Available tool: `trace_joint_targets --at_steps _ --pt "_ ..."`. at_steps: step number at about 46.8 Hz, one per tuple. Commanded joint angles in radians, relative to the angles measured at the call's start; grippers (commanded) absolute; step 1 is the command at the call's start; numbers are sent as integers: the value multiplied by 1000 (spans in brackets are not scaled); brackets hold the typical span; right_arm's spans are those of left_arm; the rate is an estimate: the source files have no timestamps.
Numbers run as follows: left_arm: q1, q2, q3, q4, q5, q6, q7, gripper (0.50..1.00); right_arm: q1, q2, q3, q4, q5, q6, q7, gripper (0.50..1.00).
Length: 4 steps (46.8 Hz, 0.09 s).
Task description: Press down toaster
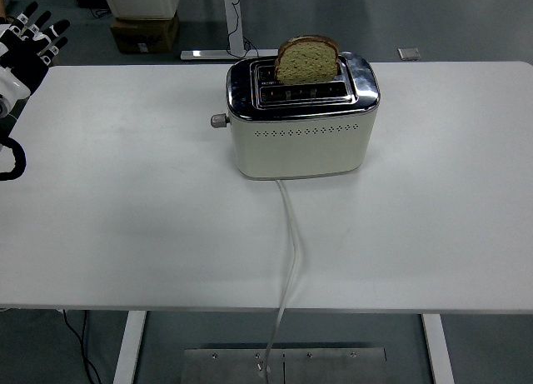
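high head view — down over table (125, 234)

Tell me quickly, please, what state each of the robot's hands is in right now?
Left hand: open, fingers spread, holding nothing, at the table's far left corner.
Right hand: not in view.

Bright, even overhead light, soft shadows, sharp focus throughout

Only the left hand (29, 44) shows, at the picture's upper left corner. It is black, with slim jointed fingers (39, 23) that carry small white patches near their tips and along the knuckles. Below the hand sits a rounded white wrist piece (10, 86), smooth and glossy. Under that, at the left edge, a thick black cable (12, 161) bends in a loop.
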Motion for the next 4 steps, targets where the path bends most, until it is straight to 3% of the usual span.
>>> trace_joint_targets --at_steps 1,4 --pt "1 -4 0 0 0 4 0 1000 0 0 0 0 0 1 0 1000" --pt "7 -9 0 0 2 15 0 1000 0 0 2 0 0 1 3 1000"
